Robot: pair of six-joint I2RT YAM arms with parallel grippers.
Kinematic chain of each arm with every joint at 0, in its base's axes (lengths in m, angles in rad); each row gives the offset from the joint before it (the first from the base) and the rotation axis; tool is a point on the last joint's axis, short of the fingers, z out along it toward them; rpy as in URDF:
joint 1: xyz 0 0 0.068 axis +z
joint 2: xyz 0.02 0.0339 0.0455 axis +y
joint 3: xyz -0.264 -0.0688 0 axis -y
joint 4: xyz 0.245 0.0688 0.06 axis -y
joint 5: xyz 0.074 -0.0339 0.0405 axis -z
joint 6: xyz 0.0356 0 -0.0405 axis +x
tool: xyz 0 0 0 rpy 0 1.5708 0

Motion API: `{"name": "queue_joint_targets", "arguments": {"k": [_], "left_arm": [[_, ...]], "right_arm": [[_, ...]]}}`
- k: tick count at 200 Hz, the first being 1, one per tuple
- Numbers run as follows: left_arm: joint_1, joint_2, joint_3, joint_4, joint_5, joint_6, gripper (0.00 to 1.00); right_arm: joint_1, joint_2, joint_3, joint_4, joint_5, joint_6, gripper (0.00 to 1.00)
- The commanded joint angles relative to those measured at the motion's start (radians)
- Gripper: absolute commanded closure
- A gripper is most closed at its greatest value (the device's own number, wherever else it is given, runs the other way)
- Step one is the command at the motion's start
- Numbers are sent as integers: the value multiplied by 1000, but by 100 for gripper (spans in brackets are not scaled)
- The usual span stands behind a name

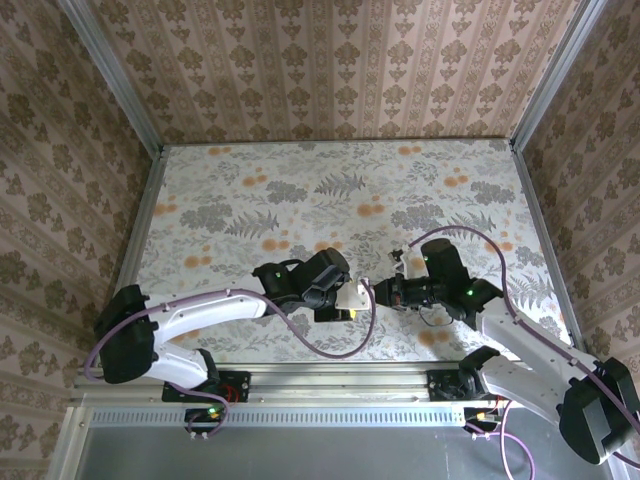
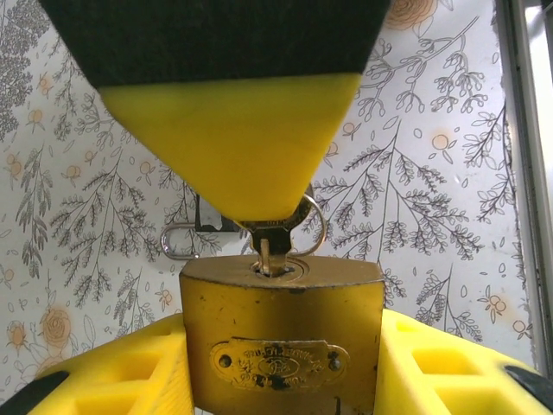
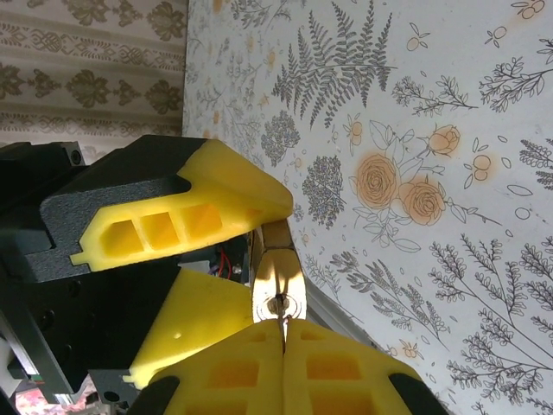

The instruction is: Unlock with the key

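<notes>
The brass padlock point(image 2: 281, 303) sits clamped between the yellow fingers point(image 2: 130, 372) of my left gripper point(image 1: 338, 292), its keyhole face turned toward the right arm. The key point(image 2: 269, 251) is pushed into the keyhole, with its dark head pinched by my right gripper point(image 3: 283, 327), whose two yellow pads meet with no gap. In the right wrist view the padlock's shiny keyhole face point(image 3: 278, 268) shows just beyond those pads. From above, both grippers meet nose to nose near the table's front middle, my right gripper point(image 1: 385, 292) to the right of the lock.
A silver key ring point(image 2: 318, 226) and a second ring point(image 2: 175, 242) with a small dark tag hang from the key behind the lock. The table's metal front rail point(image 1: 330, 372) lies beside the arms' bases. Patterned walls enclose the floral tabletop point(image 1: 330, 190).
</notes>
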Motion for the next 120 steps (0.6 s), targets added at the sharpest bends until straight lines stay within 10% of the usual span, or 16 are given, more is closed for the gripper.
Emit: {"name": "queue_joint_targets", "arguments": {"k": [1,61,120], "left_arm": [[-16,4,69,121,29,4,92],[-35,-6,62,179,26,1,92],[-94,14,-80,359,-350,194,93]], "right_arm": [[18,11,-16,85,-23,31,100],[17,1,-94,213,-17,145,100],[-53,21,-151,488,-32,693,100]]}}
